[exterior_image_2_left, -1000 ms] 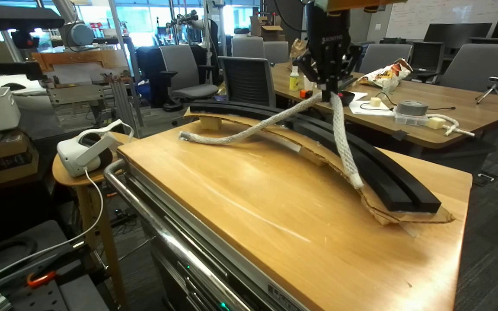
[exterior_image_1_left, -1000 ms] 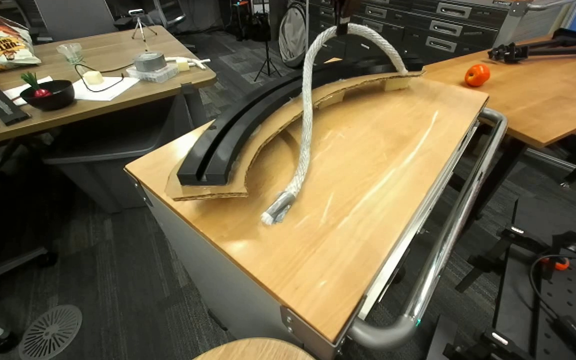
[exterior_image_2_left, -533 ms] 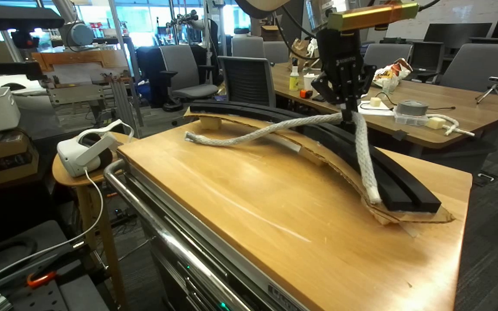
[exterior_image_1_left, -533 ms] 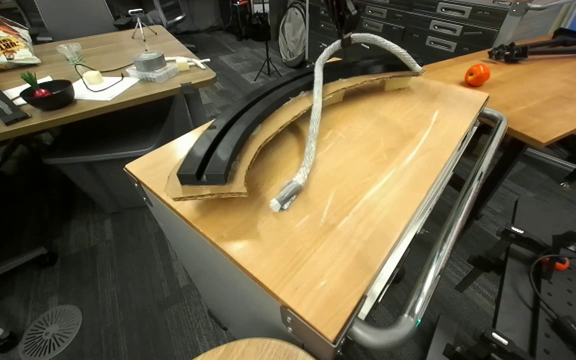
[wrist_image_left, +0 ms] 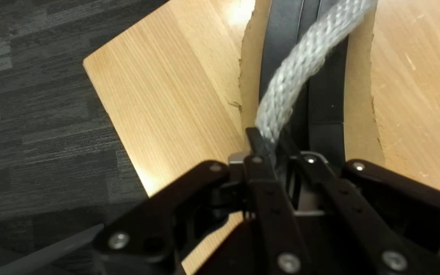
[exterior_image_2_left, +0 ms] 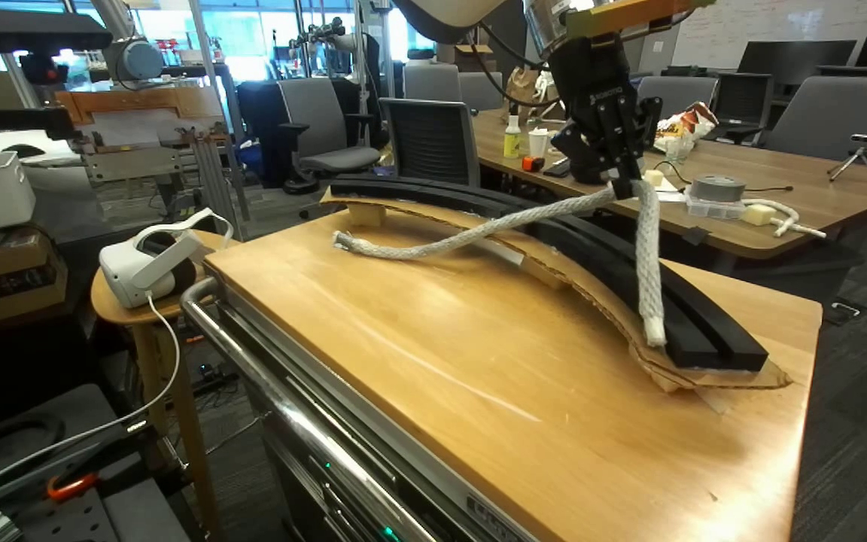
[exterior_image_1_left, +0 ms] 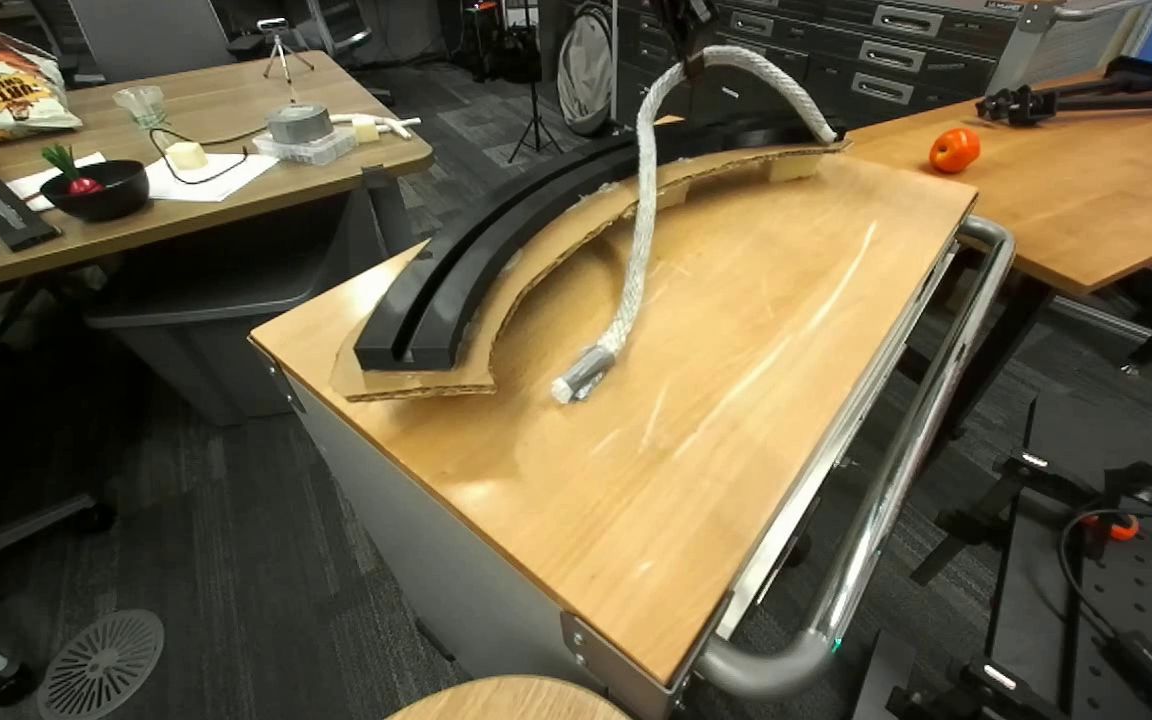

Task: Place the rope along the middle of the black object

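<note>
My gripper [exterior_image_2_left: 625, 188] is shut on the light-grey rope [exterior_image_2_left: 509, 220] partway along its length, holding that part above the black object [exterior_image_2_left: 693, 335]. Both sides of the rope droop from the jaws. A taped end [exterior_image_1_left: 584, 374] lies low over the wooden top, inside the curve; whether it touches cannot be told. The white end [exterior_image_2_left: 655, 331] hangs at the inner edge of the curved black track, by the cardboard. In the wrist view the rope [wrist_image_left: 281, 88] crosses slantwise above the track's channel, and the fingers pinch it.
The track sits on a cardboard base [exterior_image_1_left: 506, 330] on a wooden cart top [exterior_image_1_left: 716, 420]. A chrome rail [exterior_image_1_left: 896, 500] runs along the cart's side. A cluttered table [exterior_image_2_left: 817, 188] stands beyond the outer curve. A headset [exterior_image_2_left: 147, 263] rests on a stool.
My gripper has moved toward the end of the track where the white rope end hangs, dipping and rising again, and has tilted. The rope came along, its taped end sliding the same way.
</note>
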`<control>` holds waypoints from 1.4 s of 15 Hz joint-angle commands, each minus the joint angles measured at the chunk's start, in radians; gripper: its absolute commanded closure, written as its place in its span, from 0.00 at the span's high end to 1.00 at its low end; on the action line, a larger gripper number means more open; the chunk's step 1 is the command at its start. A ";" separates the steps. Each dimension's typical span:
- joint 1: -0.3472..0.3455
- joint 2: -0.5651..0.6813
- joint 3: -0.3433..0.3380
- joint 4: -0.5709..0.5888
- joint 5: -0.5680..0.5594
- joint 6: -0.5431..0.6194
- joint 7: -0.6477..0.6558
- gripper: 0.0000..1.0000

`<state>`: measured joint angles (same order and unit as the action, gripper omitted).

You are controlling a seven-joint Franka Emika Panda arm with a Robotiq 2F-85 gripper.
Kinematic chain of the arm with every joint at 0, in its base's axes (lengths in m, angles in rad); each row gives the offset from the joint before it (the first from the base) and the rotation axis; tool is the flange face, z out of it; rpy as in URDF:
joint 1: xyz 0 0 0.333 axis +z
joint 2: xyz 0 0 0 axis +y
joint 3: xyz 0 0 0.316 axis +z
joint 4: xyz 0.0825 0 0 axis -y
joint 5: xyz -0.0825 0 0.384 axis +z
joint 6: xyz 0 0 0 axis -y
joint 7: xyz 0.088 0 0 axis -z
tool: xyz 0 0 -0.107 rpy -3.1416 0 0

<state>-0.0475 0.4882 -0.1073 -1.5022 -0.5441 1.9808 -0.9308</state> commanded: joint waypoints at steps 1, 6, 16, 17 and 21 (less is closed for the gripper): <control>0.019 -0.014 -0.009 0.024 -0.070 -0.057 0.059 0.08; 0.022 -0.004 0.001 0.052 -0.121 -0.179 0.110 0.08; 0.020 0.036 0.026 0.096 -0.218 -0.183 0.129 0.08; 0.018 0.041 0.032 0.099 -0.215 -0.180 0.119 0.08; 0.013 0.061 0.049 0.110 -0.198 -0.182 0.085 0.08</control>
<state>-0.0280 0.5184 -0.0743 -1.4449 -0.7378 1.8244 -0.8066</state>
